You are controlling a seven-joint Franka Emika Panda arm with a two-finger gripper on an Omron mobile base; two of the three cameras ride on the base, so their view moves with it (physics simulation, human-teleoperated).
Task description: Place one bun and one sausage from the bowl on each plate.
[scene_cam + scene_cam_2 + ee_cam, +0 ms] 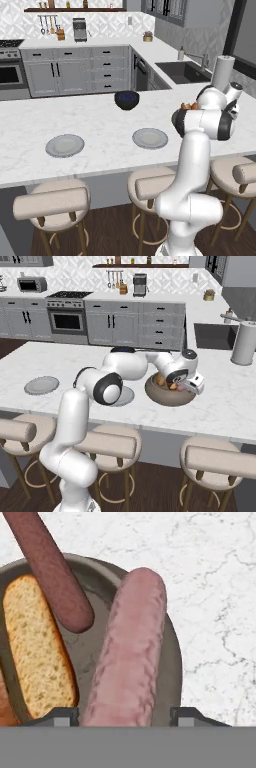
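Observation:
The grey-brown bowl (172,662) lies under my hand at the right of the counter, also seen as the bowl (170,397). In it a pale pink sausage (131,652) runs lengthwise between my fingertips (62,717). A darker sausage (52,567) and a golden bun (37,647) lie beside it. My gripper (127,717) is open, one finger on each side of the pink sausage with small gaps. The gripper (176,387) is lowered into the bowl. Two bare grey plates, the left plate (65,145) and the nearer plate (150,138), sit to the left.
A glossy dark bowl (127,99) stands farther back on the counter. A paper towel roll (245,343) and the sink (182,71) are at the far right. Padded stools (52,202) line the counter's front edge.

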